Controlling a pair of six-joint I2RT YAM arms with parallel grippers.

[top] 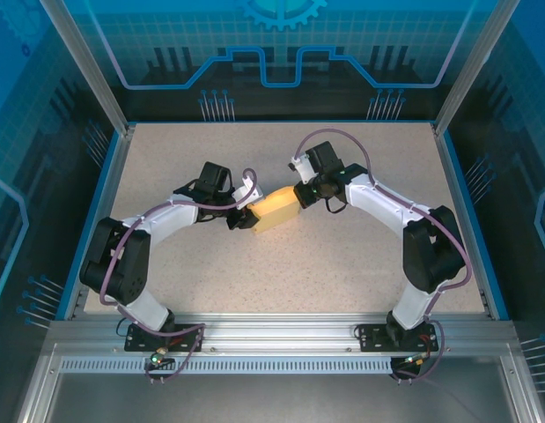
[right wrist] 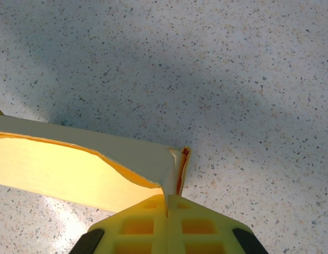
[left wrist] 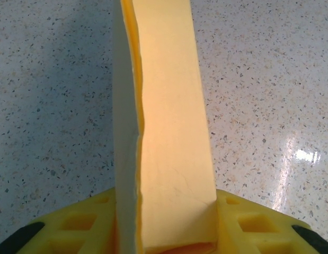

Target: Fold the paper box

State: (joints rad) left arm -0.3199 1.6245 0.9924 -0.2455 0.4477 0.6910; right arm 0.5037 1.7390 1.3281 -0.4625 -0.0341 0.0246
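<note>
Mid-counter (top: 342, 282), paper box (top: 274, 211) spans between both arms; lifted or resting, unclear. Left gripper (top: 241, 217) clamps one end. Right gripper (top: 304, 195) pinches corner flap. Best: anchor left firmly, fold right slowly along crease, avoid tearing.

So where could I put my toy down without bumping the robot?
The table is bare in a wide patch between the paper box and the front rail, and in a strip along the back edge. The middle is crowded: the left gripper and right gripper both pinch the box.
</note>
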